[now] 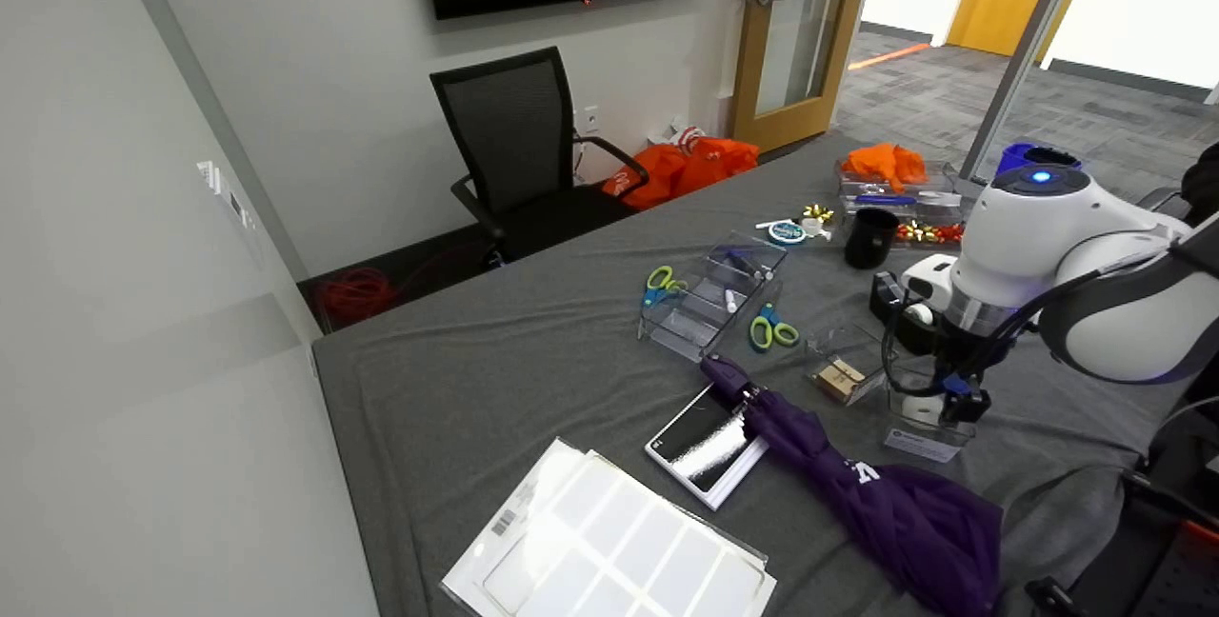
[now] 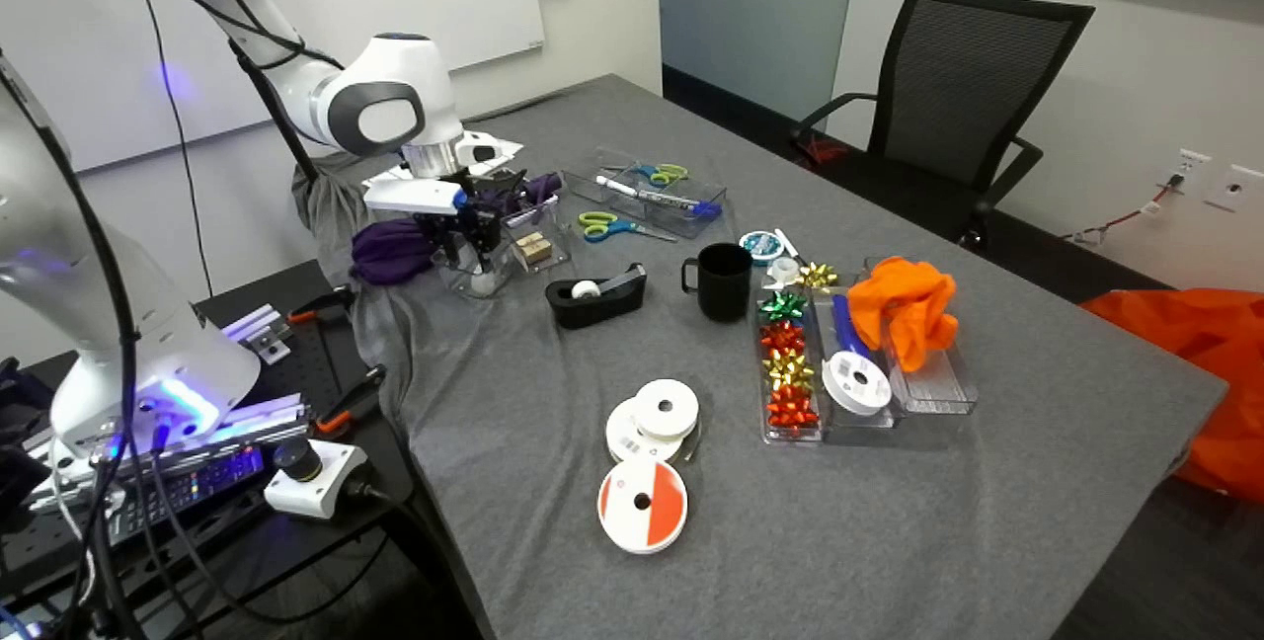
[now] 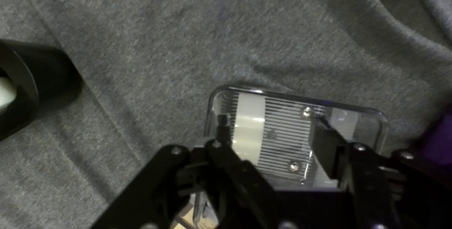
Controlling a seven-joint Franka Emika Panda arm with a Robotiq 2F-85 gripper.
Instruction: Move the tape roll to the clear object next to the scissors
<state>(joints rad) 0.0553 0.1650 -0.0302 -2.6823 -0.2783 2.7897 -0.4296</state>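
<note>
A white tape roll (image 3: 249,126) sits in a small clear container (image 3: 383,126) with a ridged bottom. It also shows in both exterior views (image 1: 922,409) (image 2: 484,282). My gripper (image 3: 270,126) reaches down into this container. Its fingers are apart, with the roll between them, nearer the left finger. The clear object is a compartment tray (image 1: 678,336) (image 2: 592,191) with markers in it. Green-and-blue scissors (image 1: 773,329) (image 2: 607,225) lie beside the tray on the side nearer my arm. Another pair of scissors (image 1: 659,286) (image 2: 664,174) shows at its far side.
A clear box with a tan block (image 1: 841,377) stands between my gripper and the tray. A purple umbrella (image 1: 857,493) lies close by. A black tape dispenser (image 2: 597,302) and black mug (image 2: 723,282) stand near. Ribbon spools (image 2: 647,502) and bow trays (image 2: 790,433) are farther off.
</note>
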